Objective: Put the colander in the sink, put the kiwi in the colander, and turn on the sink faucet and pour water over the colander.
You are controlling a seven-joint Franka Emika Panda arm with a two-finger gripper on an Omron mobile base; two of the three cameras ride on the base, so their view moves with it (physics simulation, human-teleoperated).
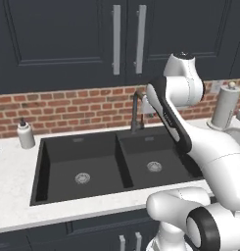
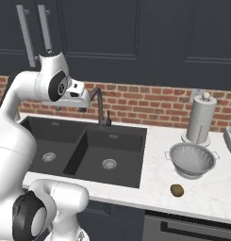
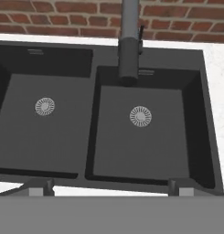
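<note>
Colander (image 2: pixel 191 160): one. Silvery-white metal bowl pierced with small holes, two small loop handles at its sides, low base. Stands upright on the white marbled surface (image 2: pixel 157 155) to the right of the sink, just in front of the paper-towel holder (image 2: pixel 200 118).

Kiwi (image 2: pixel 177 190): one. Small brown oval fruit, far smaller than the colander bowl. Lies on the surface near the front edge, in front of the colander and apart from it.

Sink (image 3: pixel 202 114): one, matte black, rectangular, two basins side by side, the left basin wider. Two round silver drains, one per basin (image 3: pixel 45 106) (image 3: pixel 141 116).

Sink faucet (image 2: pixel 101 108): one. Slim, nearly black, tall angled spout, small base at the back rim behind the right basin.

End effector (image 2: pixel 70 108): one, on the white arm, hanging over the sink near the faucet spout. Its two dark finger tips (image 3: pixel 39 187) stand wide apart with nothing between them.

Soap bottle (image 1: pixel 26 134): one, pale, on the surface left of the sink.

Cabinet handles (image 1: pixel 116 39): two, vertical, silver, on dark doors above a red brick backsplash.
</note>
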